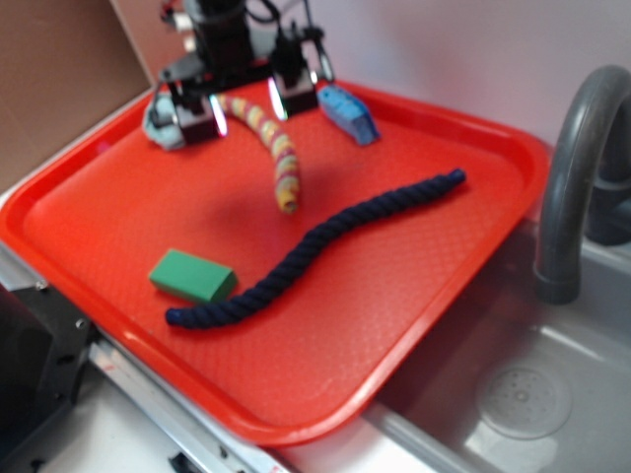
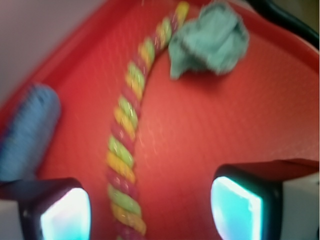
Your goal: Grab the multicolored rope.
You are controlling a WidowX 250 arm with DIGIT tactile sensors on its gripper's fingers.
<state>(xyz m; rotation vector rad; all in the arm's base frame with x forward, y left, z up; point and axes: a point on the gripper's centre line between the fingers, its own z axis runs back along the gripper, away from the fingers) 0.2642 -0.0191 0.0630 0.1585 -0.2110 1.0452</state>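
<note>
The multicolored rope lies curved on the red tray, banded yellow, pink and pale green, its yellow end toward the tray's middle. In the wrist view the multicolored rope runs from the top down between the fingers, nearer the left pad than the right one. My gripper hangs over the rope's far end at the tray's back, open, with its pads apart on either side and nothing held. In the wrist view the gripper straddles the rope.
A long navy rope crosses the tray's middle. A green block sits near the front left. A blue object and a crumpled grey-green cloth flank the gripper. A sink with a grey faucet lies to the right.
</note>
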